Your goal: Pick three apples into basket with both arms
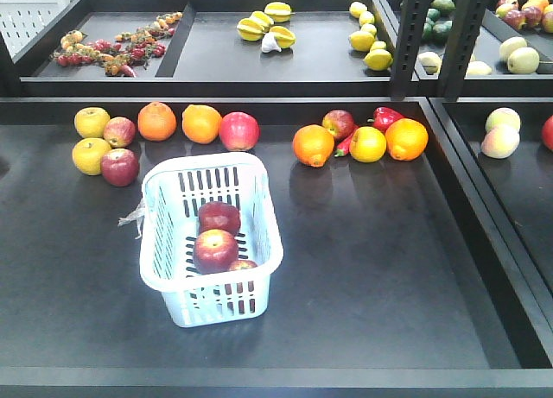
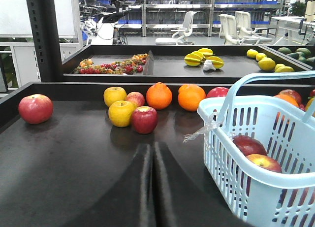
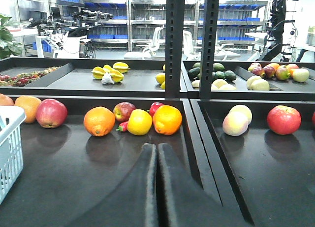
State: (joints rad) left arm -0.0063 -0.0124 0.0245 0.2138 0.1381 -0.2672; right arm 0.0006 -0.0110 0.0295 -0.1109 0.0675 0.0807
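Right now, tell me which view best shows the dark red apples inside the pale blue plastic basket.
Exterior front view: looking down, all three dark red apples show. Left wrist shows two over the basket rim. Right wrist catches only a basket corner.

— We get bright, even overhead light; the dark desk [image 1: 389, 268] shines softly, and fruit casts faint reflections more than shadows.

— We agree. Our wrist views stay sharp far off, but each pincer [image 2: 151, 187] up close looks blurred, dark, featureless.
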